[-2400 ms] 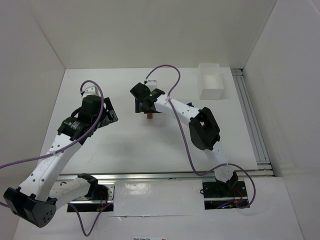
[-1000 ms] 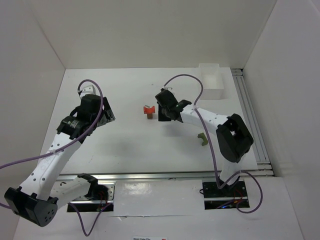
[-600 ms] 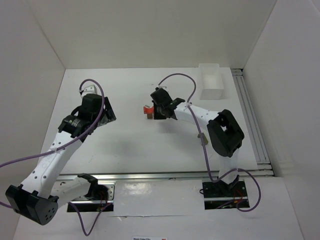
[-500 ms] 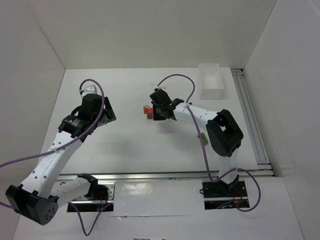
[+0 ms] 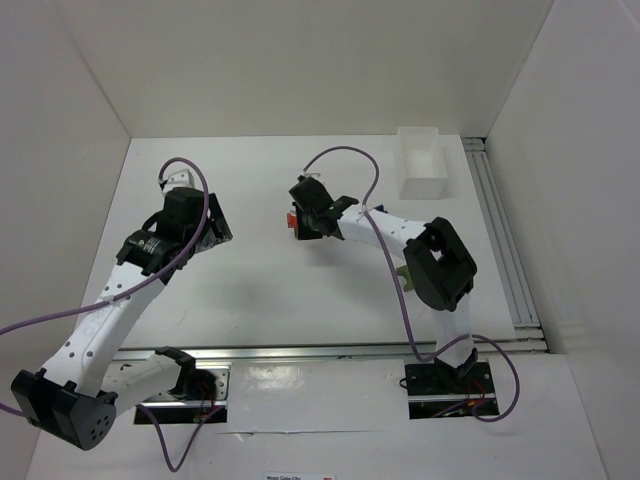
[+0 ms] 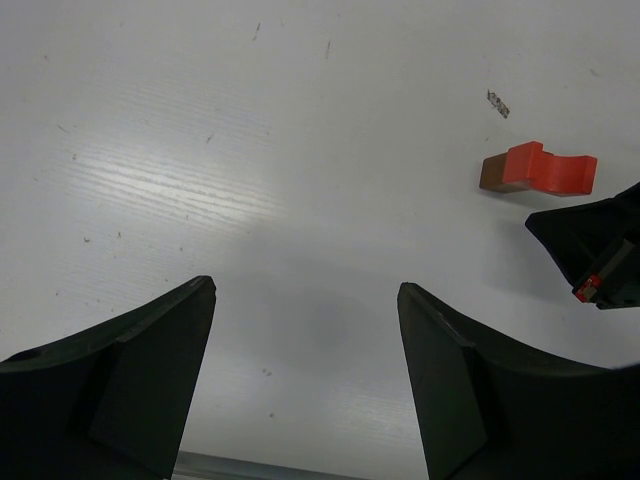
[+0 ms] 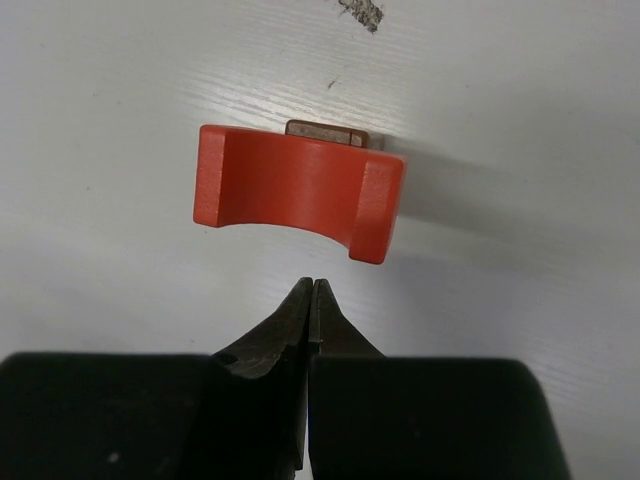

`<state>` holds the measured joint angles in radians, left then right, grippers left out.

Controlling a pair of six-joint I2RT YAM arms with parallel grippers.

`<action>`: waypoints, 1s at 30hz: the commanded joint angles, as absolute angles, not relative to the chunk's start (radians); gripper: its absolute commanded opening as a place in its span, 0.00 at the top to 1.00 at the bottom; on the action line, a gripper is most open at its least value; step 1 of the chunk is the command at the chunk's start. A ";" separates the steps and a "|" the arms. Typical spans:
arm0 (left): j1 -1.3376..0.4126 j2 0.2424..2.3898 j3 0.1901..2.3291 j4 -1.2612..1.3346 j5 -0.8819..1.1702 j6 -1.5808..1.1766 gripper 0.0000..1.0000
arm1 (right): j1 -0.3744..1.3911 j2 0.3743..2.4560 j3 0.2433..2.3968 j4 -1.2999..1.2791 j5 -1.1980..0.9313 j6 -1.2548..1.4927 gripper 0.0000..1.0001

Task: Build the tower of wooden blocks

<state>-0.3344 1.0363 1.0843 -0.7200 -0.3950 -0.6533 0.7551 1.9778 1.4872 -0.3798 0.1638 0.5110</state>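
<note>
A red notched block (image 7: 300,190) sits on a brown block (image 7: 325,128), forming a two-piece tower (image 5: 294,221) at mid-table. My right gripper (image 7: 315,285) is shut and empty, its tip just short of the red block's notch, not touching. From the left wrist view the red block (image 6: 545,170) and brown block (image 6: 492,175) lie far right, with my right gripper's (image 6: 590,250) tip below them. My left gripper (image 6: 305,290) is open over bare table, well to the left (image 5: 220,225). A green block (image 5: 403,272) lies partly hidden by my right arm.
A white rectangular bin (image 5: 422,160) stands at the back right. A metal rail (image 5: 500,240) runs along the table's right edge. White walls enclose the table on three sides.
My right gripper has gone from open to shut and is now beside the tower, not touching it. The left arm has held still.
</note>
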 commanded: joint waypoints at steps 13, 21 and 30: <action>-0.328 1.025 1.086 -0.686 -0.408 -0.626 0.14 | 0.775 2.029 1.588 -0.368 0.192 0.502 1.00; -0.328 1.015 1.086 -0.686 -0.408 -0.626 0.14 | 0.775 2.039 1.597 -0.368 0.201 0.492 1.00; -0.328 1.015 1.086 -0.686 -0.408 -0.626 0.14 | 0.775 2.048 1.606 -0.368 0.201 0.492 1.00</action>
